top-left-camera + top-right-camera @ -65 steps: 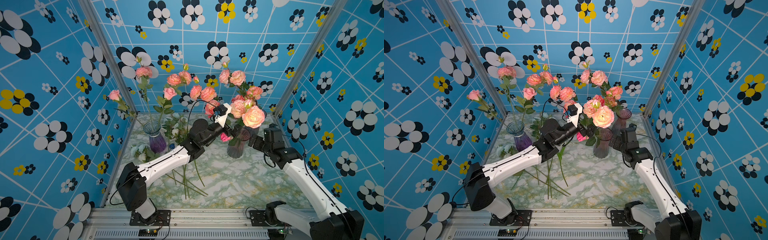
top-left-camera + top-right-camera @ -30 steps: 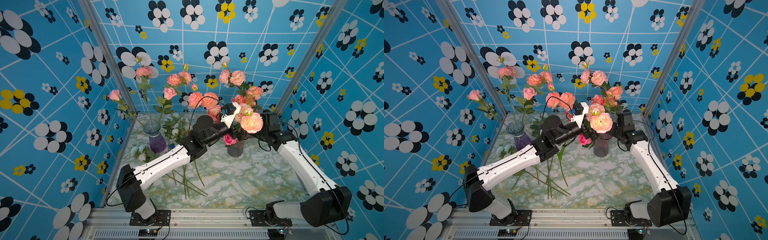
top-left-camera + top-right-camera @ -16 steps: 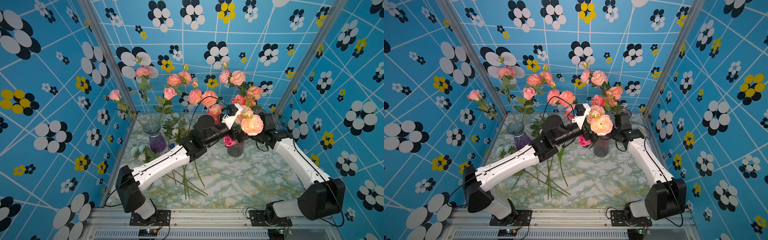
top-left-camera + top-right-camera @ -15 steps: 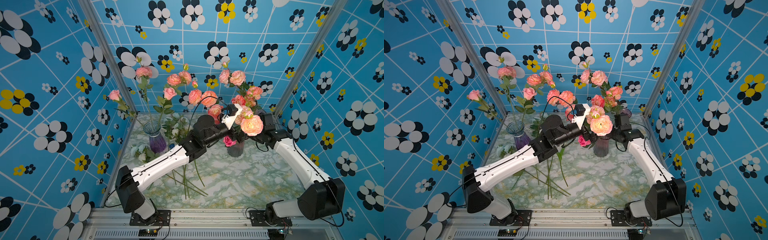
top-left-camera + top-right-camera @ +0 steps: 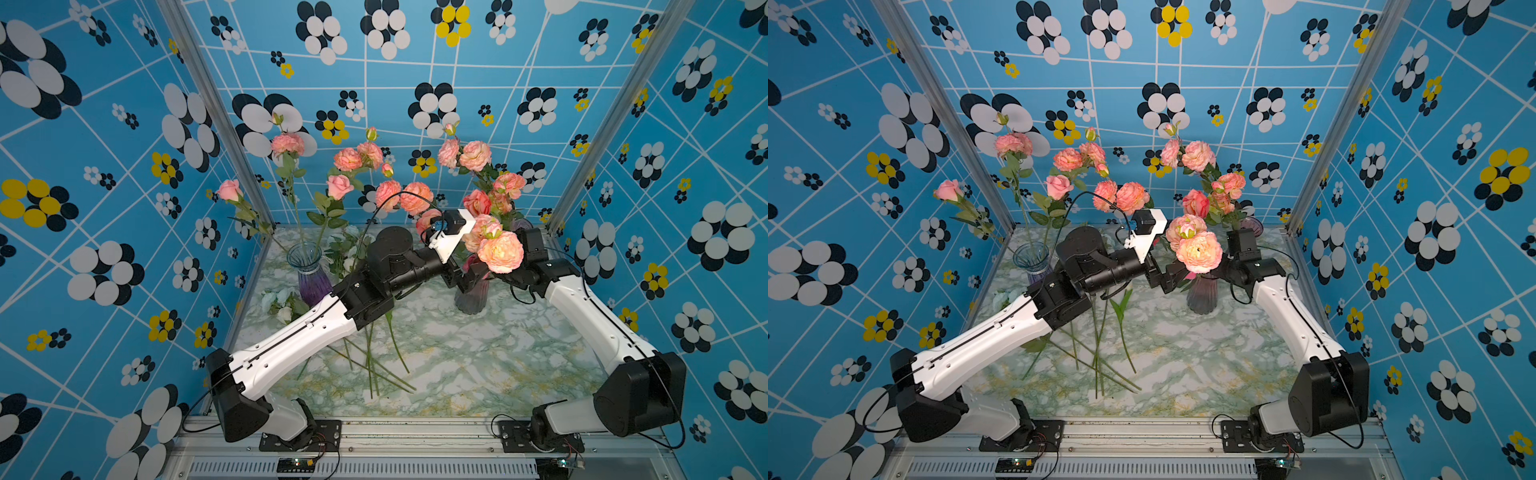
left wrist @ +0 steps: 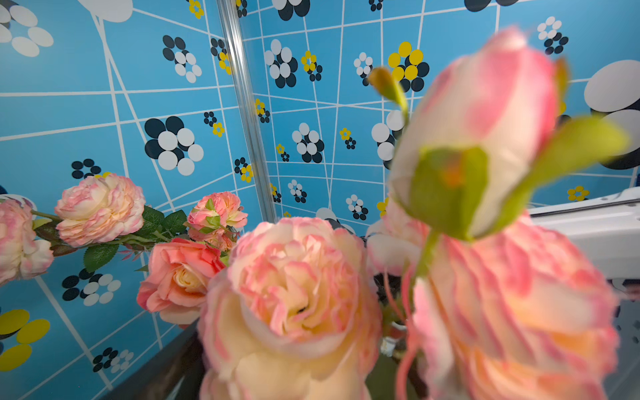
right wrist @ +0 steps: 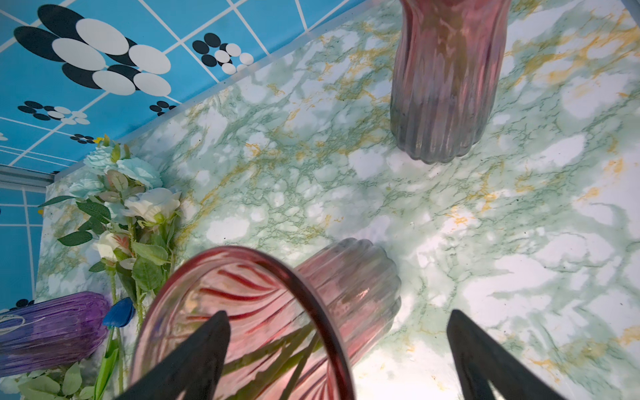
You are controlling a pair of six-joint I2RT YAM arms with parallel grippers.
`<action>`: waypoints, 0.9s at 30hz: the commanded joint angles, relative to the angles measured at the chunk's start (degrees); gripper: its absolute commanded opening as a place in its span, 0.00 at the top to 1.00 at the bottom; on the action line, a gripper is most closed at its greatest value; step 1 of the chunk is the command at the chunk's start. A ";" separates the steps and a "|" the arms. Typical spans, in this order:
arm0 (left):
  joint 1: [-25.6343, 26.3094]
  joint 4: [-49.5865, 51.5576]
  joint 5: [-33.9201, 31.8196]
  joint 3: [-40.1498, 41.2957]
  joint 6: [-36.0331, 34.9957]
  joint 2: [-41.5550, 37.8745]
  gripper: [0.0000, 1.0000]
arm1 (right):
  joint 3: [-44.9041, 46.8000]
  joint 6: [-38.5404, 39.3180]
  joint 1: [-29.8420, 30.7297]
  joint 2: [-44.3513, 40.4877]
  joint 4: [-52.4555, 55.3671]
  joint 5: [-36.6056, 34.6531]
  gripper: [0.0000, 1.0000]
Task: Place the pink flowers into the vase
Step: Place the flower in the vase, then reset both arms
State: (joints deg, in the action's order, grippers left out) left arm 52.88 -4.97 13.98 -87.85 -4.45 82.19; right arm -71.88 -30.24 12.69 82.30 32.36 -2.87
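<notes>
Pink flowers (image 5: 500, 251) in ribbed vase (image 5: 471, 297), left end effector (image 5: 1169, 277) wide among the blooms, right end effector (image 7: 337, 312) wide over rim

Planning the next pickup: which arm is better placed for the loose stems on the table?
Probably left: the loose stems lie by its forearm, left gripper open. The right gripper sits over the pink vase's rim.

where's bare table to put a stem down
Bare marble table lies front right, bordered by the loose stems, the pink vase and the right arm. Crowded: back left around the purple vase and white flowers.
</notes>
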 commanded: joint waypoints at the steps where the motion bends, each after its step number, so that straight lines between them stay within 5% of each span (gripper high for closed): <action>1: -1.06 6.06 -0.23 -2.03 -3.73 -3.97 0.00 | 0.22 0.79 -0.03 -0.40 0.10 -0.73 0.01; 19: -10.63 14.07 -0.52 7.00 -5.57 -17.68 0.01 | -0.72 2.22 -0.08 -5.79 1.87 -1.81 0.01; 27: -21.68 17.10 -0.70 11.76 -3.89 -26.51 0.01 | 0.72 4.14 -0.03 -11.43 2.33 -5.91 0.01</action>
State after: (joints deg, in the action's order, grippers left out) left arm 33.52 10.39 13.67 -77.03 -8.64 58.19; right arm -71.88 -27.81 12.69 72.42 32.80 -5.76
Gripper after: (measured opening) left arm 0.995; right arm 0.991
